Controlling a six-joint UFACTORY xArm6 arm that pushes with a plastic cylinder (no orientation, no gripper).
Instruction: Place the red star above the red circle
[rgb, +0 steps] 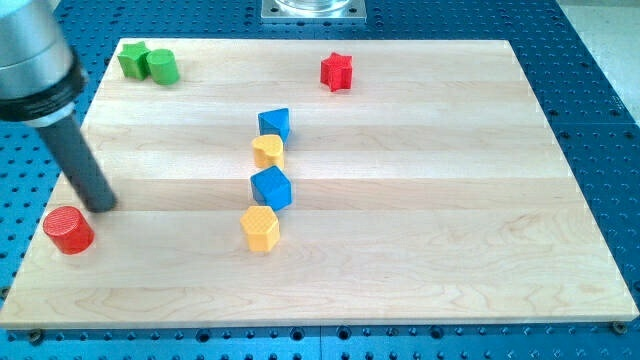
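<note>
The red star (337, 72) is seen near the far edge of the counter (450, 200), a little right of the middle, lying flat and well apart from every other block. The red circle (68, 230) is placed close to the left edge, toward the near left corner. My tip (101, 206) is set down on the counter just beside the red circle, up and to its right; whether the two touch cannot be told. The rod is upright, its upper part only seeming to lean toward the far left corner. No claw is carried by the arm, so nothing is grasped.

In the far left corner a green block (132, 60) and a green cylinder (162, 67) are found touching each other. Down the middle of the counter a loose column is formed by four blocks: a blue block (274, 123) farthest away, a yellow block (268, 151) just below it, a blue cube (271, 187), and a yellow hexagon (260, 228) nearest the front edge.
</note>
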